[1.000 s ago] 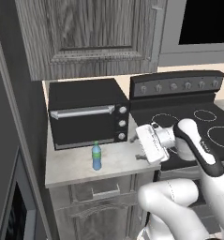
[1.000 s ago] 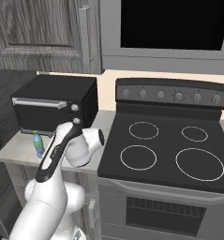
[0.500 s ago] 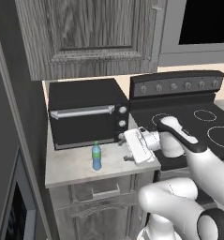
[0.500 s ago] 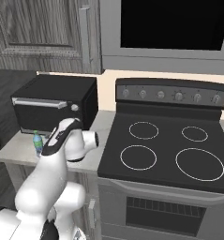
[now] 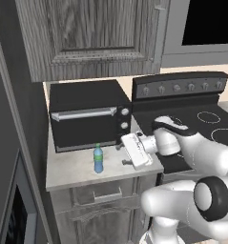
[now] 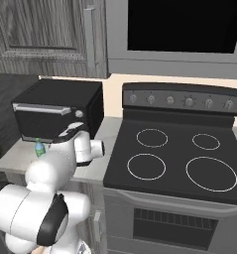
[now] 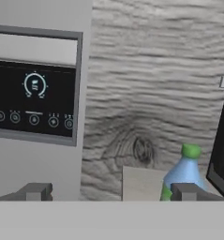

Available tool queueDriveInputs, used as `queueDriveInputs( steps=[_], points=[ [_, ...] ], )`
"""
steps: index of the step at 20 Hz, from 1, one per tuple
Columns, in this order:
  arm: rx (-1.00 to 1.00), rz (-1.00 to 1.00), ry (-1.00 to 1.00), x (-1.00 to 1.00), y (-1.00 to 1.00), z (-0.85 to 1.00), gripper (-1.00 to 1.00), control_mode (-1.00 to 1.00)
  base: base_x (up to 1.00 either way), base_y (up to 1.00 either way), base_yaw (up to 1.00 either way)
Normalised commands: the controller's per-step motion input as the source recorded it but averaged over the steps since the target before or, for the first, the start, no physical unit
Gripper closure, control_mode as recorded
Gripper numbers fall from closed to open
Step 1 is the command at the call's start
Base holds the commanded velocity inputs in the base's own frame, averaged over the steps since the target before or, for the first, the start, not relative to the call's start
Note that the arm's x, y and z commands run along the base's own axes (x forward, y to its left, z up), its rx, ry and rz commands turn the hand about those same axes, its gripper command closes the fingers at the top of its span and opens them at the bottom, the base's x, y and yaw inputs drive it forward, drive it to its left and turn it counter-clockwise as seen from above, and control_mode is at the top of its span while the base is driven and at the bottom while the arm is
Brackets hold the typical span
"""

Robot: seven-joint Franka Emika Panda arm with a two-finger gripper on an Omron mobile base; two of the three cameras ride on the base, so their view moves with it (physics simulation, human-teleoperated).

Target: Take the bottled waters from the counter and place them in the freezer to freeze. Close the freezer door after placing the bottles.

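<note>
Translucent blue plastic, green cap: that is the bottle (image 5: 98, 159) you are after, standing upright on the pale stone counter (image 5: 72, 171), just in front of the black toaster oven (image 5: 89, 116) and below its door handle. It sits alone near the counter's front, clear on all sides, which leaves room for a sideways approach.

Your gripper (image 5: 121, 154) is level with the bottle, to the stovetop side of it, pointing across the counter toward it. Its jaws stand wide apart and hold nothing. From the hand view the bottle (image 7: 182, 174) lies off to the right, partly behind the right fingertip (image 7: 189, 191), so it is not yet centred between the jaws.

Shape note: narrow, round body with a tapered shoulder; smooth and light, likely to tip if nudged. Behind it in the hand view, the matte grey freezer door (image 7: 36, 154) carries a glossy black dispenser panel (image 7: 34, 101), beside grey wood-grain panelling (image 7: 155, 93).
</note>
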Motion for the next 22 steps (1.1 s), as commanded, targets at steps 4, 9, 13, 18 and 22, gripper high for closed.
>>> queueDriveInputs(
  steps=[4,9,13,18,22],
  points=[
    [0.0,0.0,0.0,0.42,0.0,-0.05,-1.0,-1.0,0.0,0.0,0.0],
    [0.0,0.0,0.0,0.29,0.0,-0.01,-1.0,-1.0,0.0,0.0,0.0],
    [0.0,0.0,0.0,0.09,0.1,0.0,-1.0,-1.0,0.0,0.0,0.0],
    [0.0,-0.02,0.0,0.0,0.23,-0.08,-1.0,-1.0,0.0,0.0,0.0],
    [0.0,-0.07,0.0,0.0,0.18,-0.06,-1.0,-1.0,0.0,0.0,0.0]
  ],
)
